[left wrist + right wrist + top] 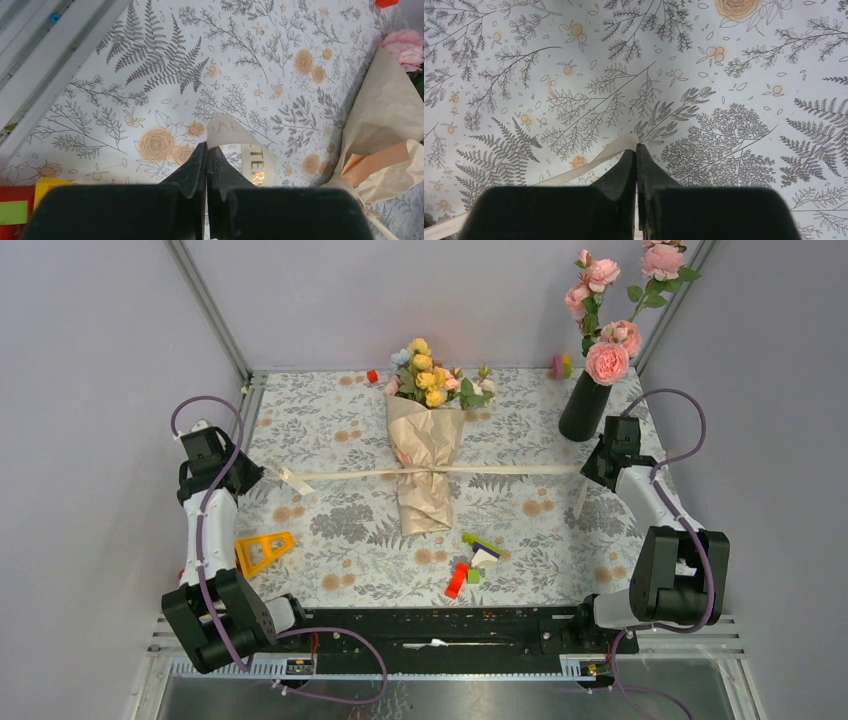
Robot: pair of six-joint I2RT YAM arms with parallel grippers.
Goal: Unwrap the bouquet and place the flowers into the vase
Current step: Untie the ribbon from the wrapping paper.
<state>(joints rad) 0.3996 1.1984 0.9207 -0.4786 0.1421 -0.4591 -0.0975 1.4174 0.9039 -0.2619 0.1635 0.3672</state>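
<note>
Left claw (206, 145): jaws pressed together on the end of the cream ribbon (250, 156), which curls out from the tips with gold lettering on it.
Right claw (636, 146): jaws likewise closed, pinching the other ribbon end, which trails off to the lower left of its wrist view.
Ribbon: runs in one line across the tabletop (330, 440) from claw to claw and is tied around the waist of the bouquet (425, 475).
Bouquet: lies flat at mid-tabletop, between the two claws, wrapped in crinkled beige paper.
Flowers (432, 375): yellow, pink and pale blooms inside the wrap, pointing to the far edge.
Vase (584, 405): black, upright at the far right, just beyond the right claw, holding tall pink roses (607, 362).
Near side: a yellow triangle piece (262, 550) by the left arm; small coloured blocks (470, 562) below the bouquet.
</note>
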